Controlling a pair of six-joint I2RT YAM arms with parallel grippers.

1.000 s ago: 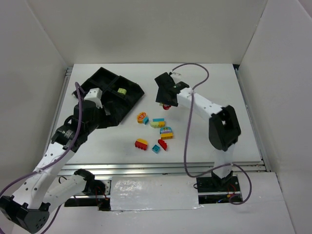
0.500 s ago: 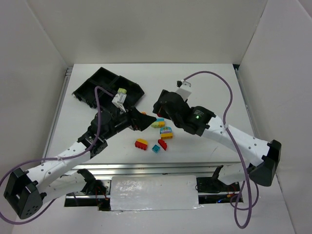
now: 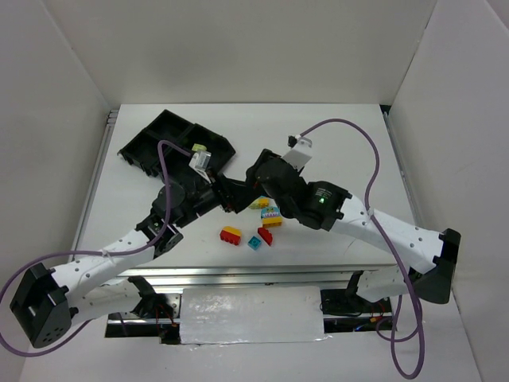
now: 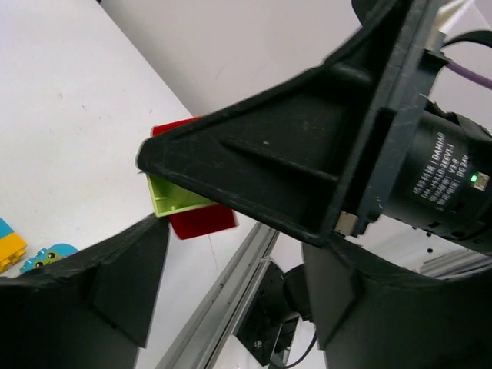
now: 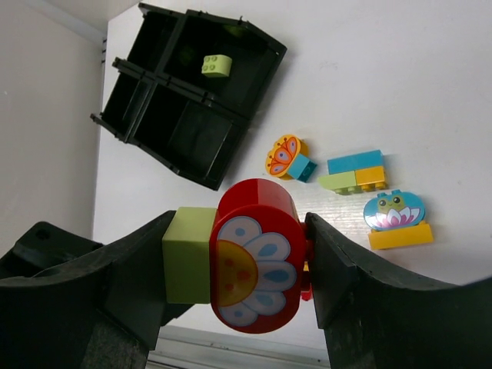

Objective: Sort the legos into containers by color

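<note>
Nearest the arms, a red-and-yellow brick (image 3: 231, 235), a small teal brick (image 3: 254, 243) and a red brick (image 3: 265, 236) lie loose on the desk (image 3: 358, 143); neither arm should sweep them while working above. Just beyond, mid-desk, the right claw (image 5: 238, 257) is clenched on a joined piece held above the surface: a red flower brick (image 5: 257, 269) with a pale green brick (image 5: 188, 265) stuck to its side. The left claw (image 4: 231, 254) faces it, released, its fingers apart with nothing between them. Since the piece mixes two colours, the step likely calls for the left claw to close squarely on one half and pull straight away from the other, without twisting, while the right holds firm. Farther left sits the black tray (image 3: 165, 114), a lone green brick (image 5: 216, 65) already in its right-hand compartment, where the green half probably belongs. The desk is plain white and matte, walled by white panels (image 3: 238, 48) left, right and far.
</note>
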